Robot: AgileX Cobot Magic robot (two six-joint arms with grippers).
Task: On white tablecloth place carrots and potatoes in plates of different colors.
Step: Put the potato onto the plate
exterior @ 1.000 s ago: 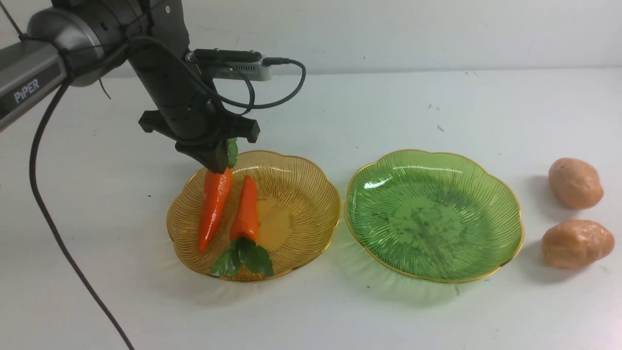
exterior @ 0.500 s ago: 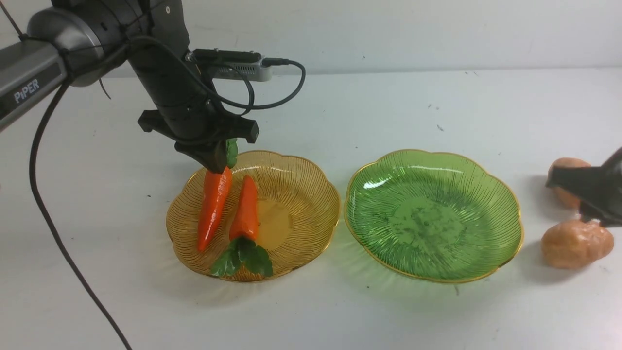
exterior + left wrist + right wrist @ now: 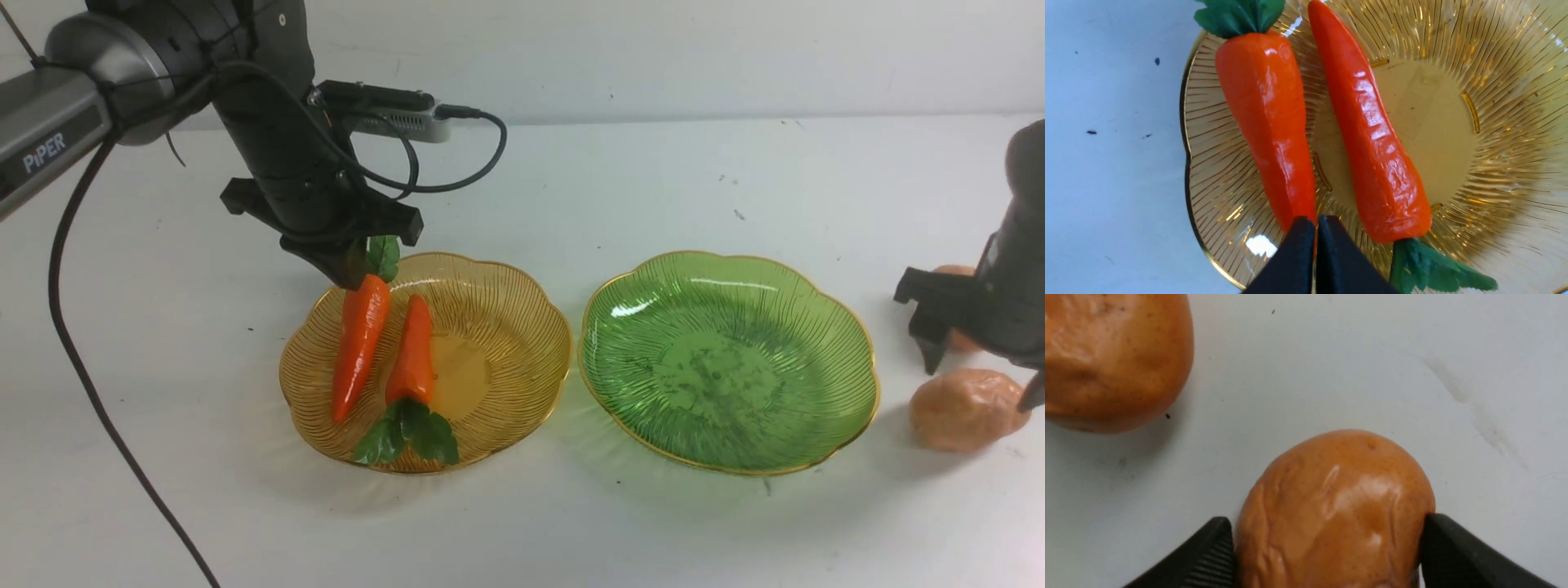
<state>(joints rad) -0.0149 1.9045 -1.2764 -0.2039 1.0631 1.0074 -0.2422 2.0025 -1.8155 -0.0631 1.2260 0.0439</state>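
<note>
Carrots (image 3: 412,351) glossy, tapered; amber plate (image 3: 522,327) ribbed.

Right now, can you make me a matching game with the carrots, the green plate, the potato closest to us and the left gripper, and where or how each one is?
Things
1. carrots
2. green plate
3. nearer potato
4. left gripper

Places or states
A. shut, holding nothing
B. on the white tablecloth, between the open fingers of the right gripper
C. lying side by side in the amber plate
D. has nothing in it

Pairs: 1-C, 2-D, 3-B, 4-A
</note>
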